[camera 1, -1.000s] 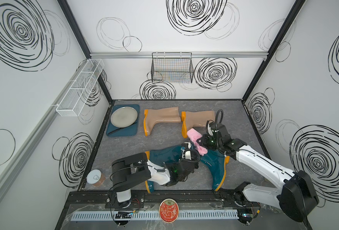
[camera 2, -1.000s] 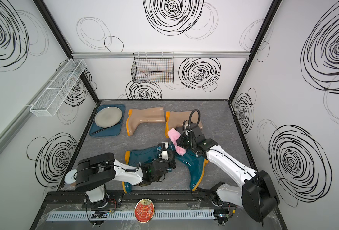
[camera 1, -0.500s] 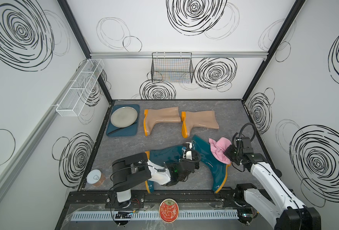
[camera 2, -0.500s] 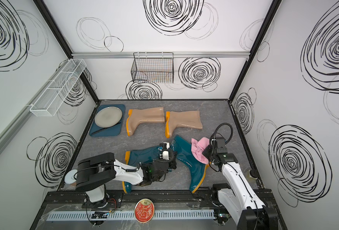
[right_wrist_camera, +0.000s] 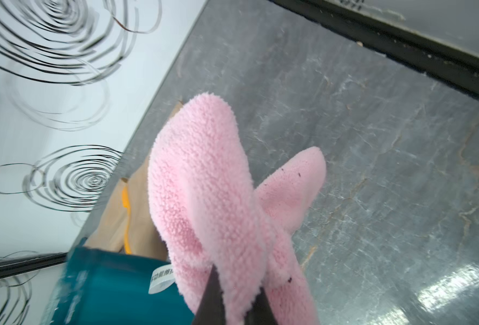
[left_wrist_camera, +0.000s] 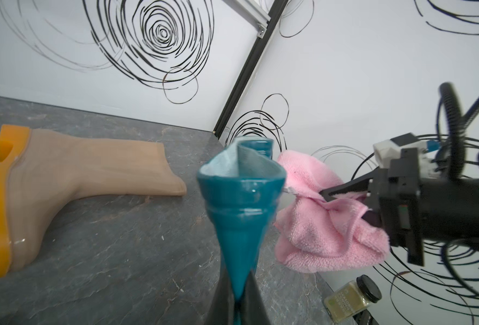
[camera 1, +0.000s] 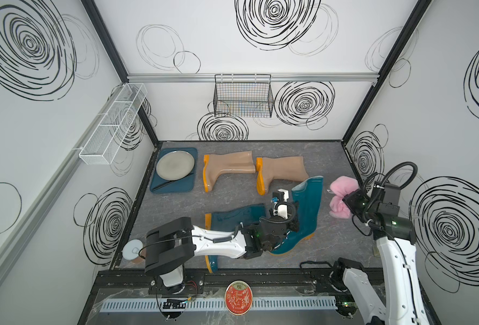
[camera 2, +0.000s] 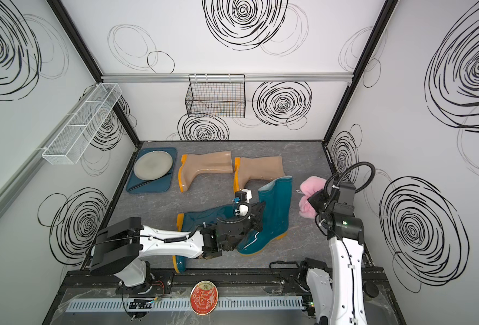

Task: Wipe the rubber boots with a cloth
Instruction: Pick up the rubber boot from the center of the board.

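A dark teal rubber boot (camera 1: 307, 208) (camera 2: 275, 208) stands upright on its orange sole. My left gripper (camera 1: 293, 221) (left_wrist_camera: 238, 305) is shut on the wall of its shaft (left_wrist_camera: 239, 213). A second teal boot (camera 1: 232, 219) lies flat under my left arm. Two beige boots (camera 1: 227, 168) (camera 1: 283, 170) lie at the back. My right gripper (camera 1: 345, 202) (right_wrist_camera: 234, 305) is shut on the pink cloth (camera 1: 342, 185) (left_wrist_camera: 325, 225) (right_wrist_camera: 204, 197), held in the air just right of the upright boot and apart from it.
A teal tray (camera 1: 173, 188) with a grey plate (camera 1: 175, 168) sits at the back left. A wire basket (camera 1: 242, 97) hangs on the back wall, a white mesh shelf (camera 1: 111, 126) on the left wall. A spice jar (left_wrist_camera: 350, 298) stands by the right wall. A lidded cup (camera 1: 131, 250) stands front left.
My right gripper swung the cloth from over the boots to the right side. My left gripper tipped the teal boot from lying to standing upright.
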